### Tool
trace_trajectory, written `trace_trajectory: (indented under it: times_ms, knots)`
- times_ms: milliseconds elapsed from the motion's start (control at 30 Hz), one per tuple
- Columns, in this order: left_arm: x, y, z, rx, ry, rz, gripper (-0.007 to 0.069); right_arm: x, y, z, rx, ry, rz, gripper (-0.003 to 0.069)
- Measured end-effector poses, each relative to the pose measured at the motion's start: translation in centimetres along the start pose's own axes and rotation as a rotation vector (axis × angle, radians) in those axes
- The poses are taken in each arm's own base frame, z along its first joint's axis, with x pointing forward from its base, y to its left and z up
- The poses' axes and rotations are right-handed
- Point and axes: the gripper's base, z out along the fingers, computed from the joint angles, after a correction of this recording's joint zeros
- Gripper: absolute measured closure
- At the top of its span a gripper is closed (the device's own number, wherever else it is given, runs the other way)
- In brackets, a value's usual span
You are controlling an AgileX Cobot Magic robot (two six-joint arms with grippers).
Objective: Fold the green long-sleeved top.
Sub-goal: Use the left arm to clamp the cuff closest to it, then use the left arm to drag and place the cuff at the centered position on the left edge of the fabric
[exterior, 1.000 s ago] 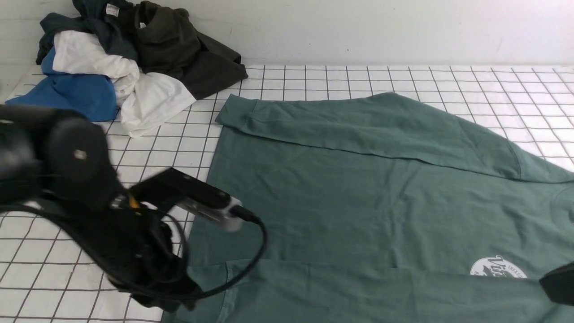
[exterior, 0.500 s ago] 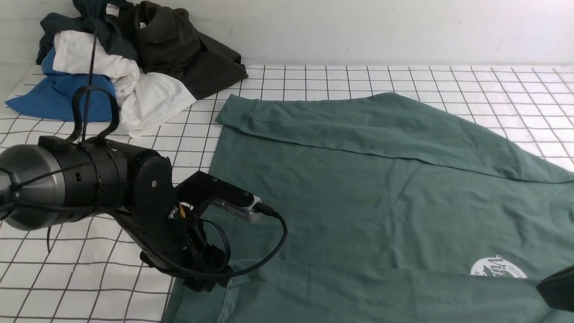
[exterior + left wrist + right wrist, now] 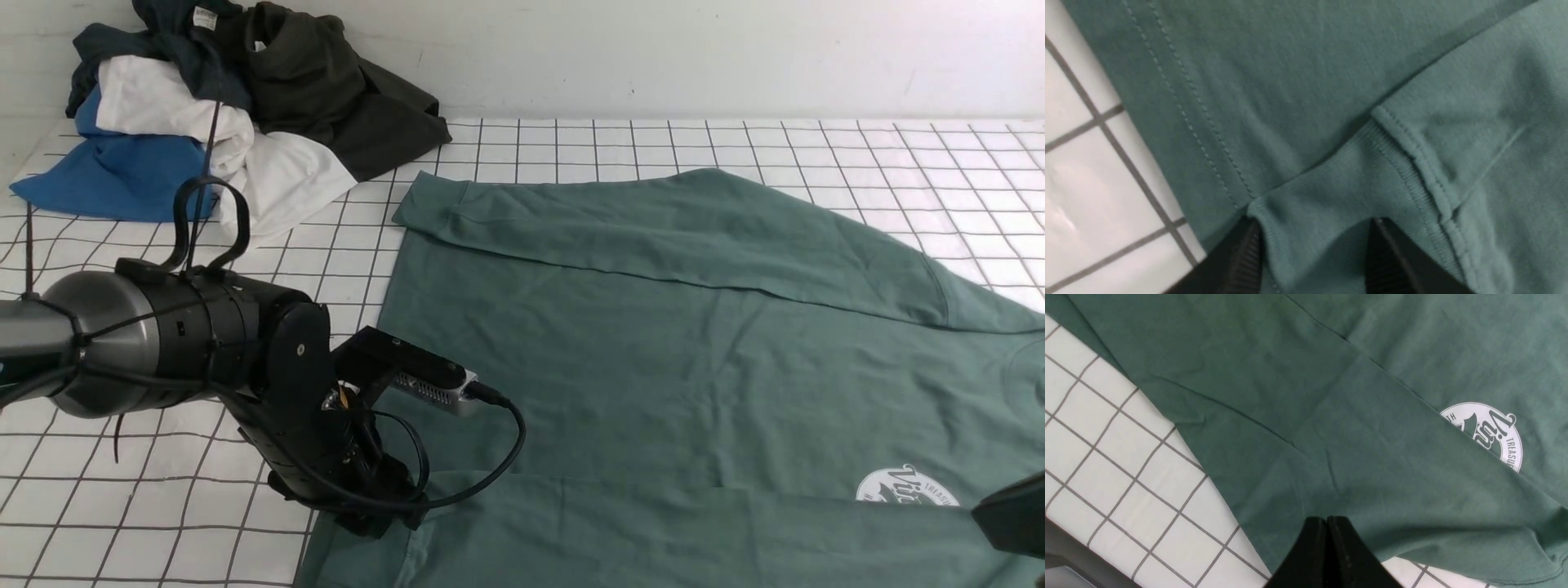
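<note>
Green top (image 3: 571, 367) spread across bench (image 3: 269, 302), running past near and right edges of view. Clothes pile (image 3: 171, 114) at far left corner, apart from top. Left gripper (image 3: 1314, 245) over top's near-left corner, fingers spread at cuff; its arm (image 3: 188, 343) and cable (image 3: 490, 482) overhang there. Right gripper (image 3: 1327, 520) fingers pressed together.

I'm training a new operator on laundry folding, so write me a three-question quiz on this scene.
1. Multiple choice: which pincer stands open over the muted green cotton top? A) left B) right
2. True or false: the round white printed logo is fully uncovered.
3. Fill in: the bright blue cloth lies in a heap with white cloth and dark garments, at the far ____ side of the table.

Key: 1. A, the left pincer; 2. False, folded green fabric covers part of it; 3. left.
</note>
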Motion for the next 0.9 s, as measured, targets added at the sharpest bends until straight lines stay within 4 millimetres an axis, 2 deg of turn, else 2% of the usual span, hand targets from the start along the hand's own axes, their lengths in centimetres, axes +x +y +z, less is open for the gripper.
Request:
trace_trajectory:
  times_ms: [33,167,233,333,367,400,433,500,633,733,900]
  knots:
    - [0.0,0.0,0.0,0.001,0.000,-0.001,0.0357,0.0,0.0,0.0,0.000,0.001,0.000,0.0673]
    - [-0.1,0.0,-0.4,-0.003,-0.015,0.003,0.0527,0.0,0.0,0.0,-0.001,0.002,0.000,0.0673]
    - [-0.1,-0.1,-1.4,-0.005,-0.045,0.008,0.0581,0.0,0.0,0.0,-0.001,0.002,0.000,0.0673]
    - [-0.6,-0.2,-3.1,-0.010,-0.105,0.018,0.0592,0.0,0.0,0.0,-0.001,0.002,0.000,0.0673]
    - [-1.1,-0.2,-4.8,-0.019,-0.158,0.032,0.0591,0.0,0.0,0.0,-0.001,0.002,0.000,0.0673]
    - [-1.2,-0.2,-4.9,-0.019,-0.162,0.032,0.0591,0.0,0.0,0.0,-0.001,0.002,0.000,0.0673]
    - [-1.5,-0.3,-5.8,-0.024,-0.190,0.040,0.0591,0.0,0.0,0.0,0.000,0.002,0.000,0.0673]
    - [-3.3,-0.4,-8.8,-0.035,-0.266,0.060,0.0591,-0.1,-0.2,0.0,0.021,-0.006,-0.009,0.0673]
    - [-6.0,-0.1,-11.5,-0.046,-0.322,0.061,0.0591,-0.1,-0.5,0.0,0.057,-0.014,-0.025,0.0673]
    - [-7.9,0.6,-12.3,-0.056,-0.336,0.055,0.0591,-0.2,-0.6,0.0,0.069,-0.018,-0.030,0.0673]
    - [-10.4,2.5,-10.2,-0.068,-0.288,0.027,0.0591,-0.3,-0.7,0.0,0.075,-0.028,-0.032,0.0673]
